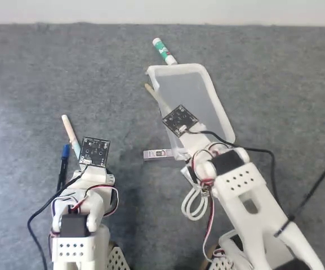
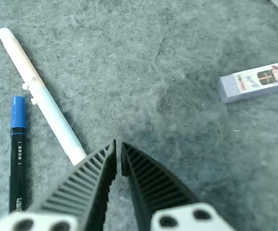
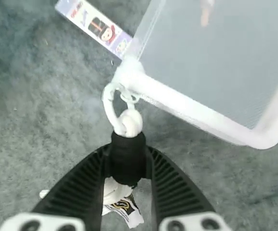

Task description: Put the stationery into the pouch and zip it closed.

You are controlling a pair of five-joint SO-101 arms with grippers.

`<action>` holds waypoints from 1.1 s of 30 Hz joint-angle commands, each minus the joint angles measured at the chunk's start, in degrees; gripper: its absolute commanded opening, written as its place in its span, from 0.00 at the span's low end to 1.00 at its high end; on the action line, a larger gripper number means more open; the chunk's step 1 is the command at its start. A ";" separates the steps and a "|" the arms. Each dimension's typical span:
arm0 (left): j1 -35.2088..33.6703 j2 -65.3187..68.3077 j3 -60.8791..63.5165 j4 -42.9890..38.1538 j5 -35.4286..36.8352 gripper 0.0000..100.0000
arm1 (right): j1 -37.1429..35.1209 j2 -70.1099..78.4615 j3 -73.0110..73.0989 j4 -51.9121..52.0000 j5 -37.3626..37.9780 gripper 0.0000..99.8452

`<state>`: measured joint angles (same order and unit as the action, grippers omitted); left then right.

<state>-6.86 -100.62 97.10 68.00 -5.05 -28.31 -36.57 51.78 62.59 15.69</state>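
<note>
The left pincer (image 2: 118,145) is clenched on nothing. At its 9 o'clock a blue-capped pen (image 2: 17,144) lies with its cap toward 12, and a white pen (image 2: 42,96) just beside it leans toward 11. The right pincer (image 3: 127,156) grasps the black zip pull (image 3: 126,142). The pouch (image 1: 193,95) runs from 5 to 11 o'clock, with a green-banded marker (image 1: 163,49) at its far end.
</note>
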 commanded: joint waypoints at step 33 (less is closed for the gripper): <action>4.04 -0.70 -16.75 -11.87 11.60 0.21 | -5.05 -15.43 1.14 -17.27 0.70 0.01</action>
<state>-4.66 -100.70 83.74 51.82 2.77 -30.68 -49.32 53.54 46.68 15.87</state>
